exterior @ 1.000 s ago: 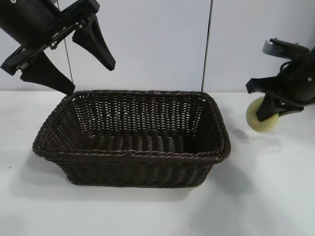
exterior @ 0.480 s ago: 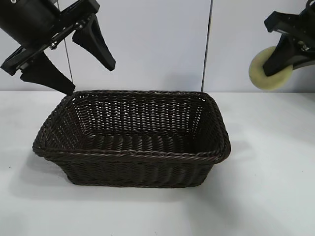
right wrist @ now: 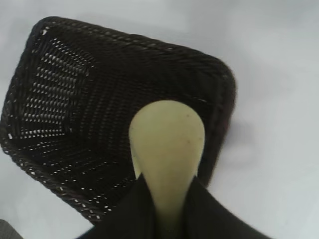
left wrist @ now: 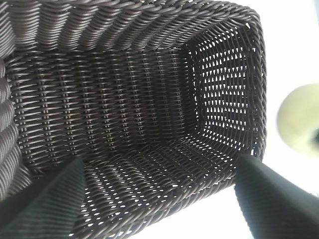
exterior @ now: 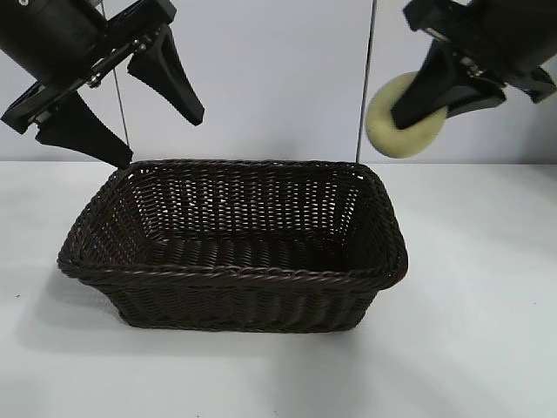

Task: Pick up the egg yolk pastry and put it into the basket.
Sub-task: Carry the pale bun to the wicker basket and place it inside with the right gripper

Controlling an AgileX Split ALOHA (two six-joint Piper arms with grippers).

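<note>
Exterior view is showing the right gripper (exterior: pixel 416 109) clamping the egg yolk pastry (exterior: pixel 402 117) between its fingers, high in the air above the right rim of the basket (exterior: pixel 233 274). The basket is sitting on the white table (exterior: pixel 470 348). The left gripper (exterior: pixel 144 122) is hanging with fingers spread apart over the basket's left back corner.

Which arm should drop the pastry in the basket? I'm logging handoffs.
Right. Its gripper already holds the egg yolk pastry above the basket; the left gripper hangs open, holding nothing.
</note>
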